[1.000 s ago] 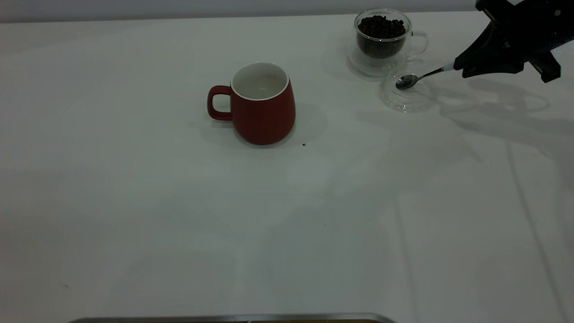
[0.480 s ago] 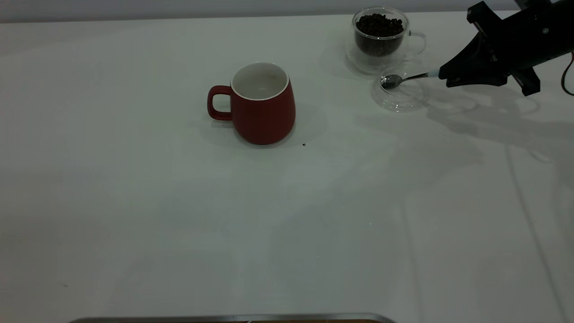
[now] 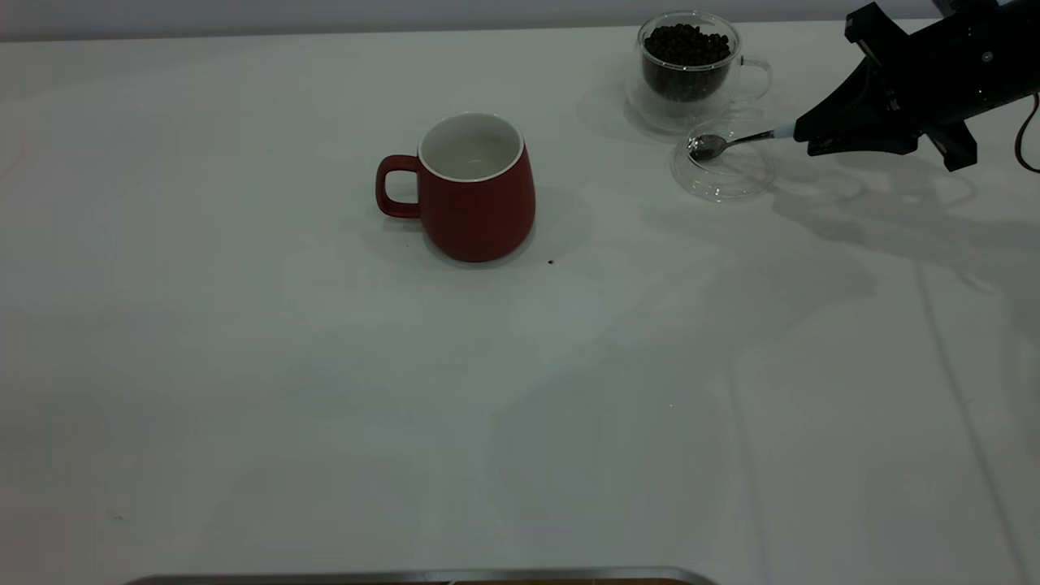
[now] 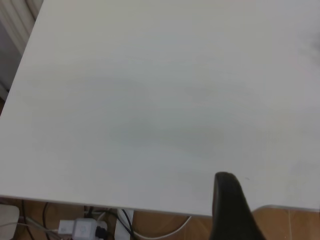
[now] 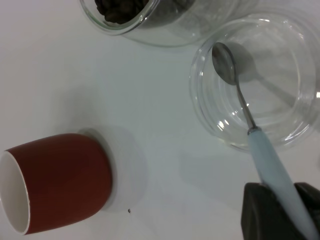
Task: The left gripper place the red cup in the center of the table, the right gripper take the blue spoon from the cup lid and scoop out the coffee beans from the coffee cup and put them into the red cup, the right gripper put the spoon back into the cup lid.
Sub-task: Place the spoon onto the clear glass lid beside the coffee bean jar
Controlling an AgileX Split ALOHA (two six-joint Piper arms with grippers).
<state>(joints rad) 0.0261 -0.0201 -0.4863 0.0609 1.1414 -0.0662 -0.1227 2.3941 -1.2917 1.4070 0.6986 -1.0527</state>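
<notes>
The red cup [image 3: 475, 191] stands upright mid-table, its handle toward the exterior view's left; it also shows in the right wrist view [image 5: 60, 180]. The coffee cup [image 3: 689, 69] holding coffee beans [image 3: 689, 45] stands at the far right. The cup lid [image 3: 735, 183] lies just in front of it. My right gripper [image 3: 806, 138] is shut on the blue spoon's [image 5: 272, 170] pale handle. The spoon's bowl [image 3: 707, 147] is low inside the lid [image 5: 200, 100]; I cannot tell if it touches. My left gripper [image 4: 231, 205] is outside the exterior view, over bare table.
A tiny dark speck [image 3: 551, 262] lies on the white table [image 3: 325, 390] just right of the red cup's base. A metal edge [image 3: 422, 577] runs along the table's near side. The left wrist view shows the table edge with cables and wooden floor beyond.
My right gripper moved left and slightly down with the spoon. The lid and the coffee cup shifted a little left. Over the last half second almost nothing moved.
</notes>
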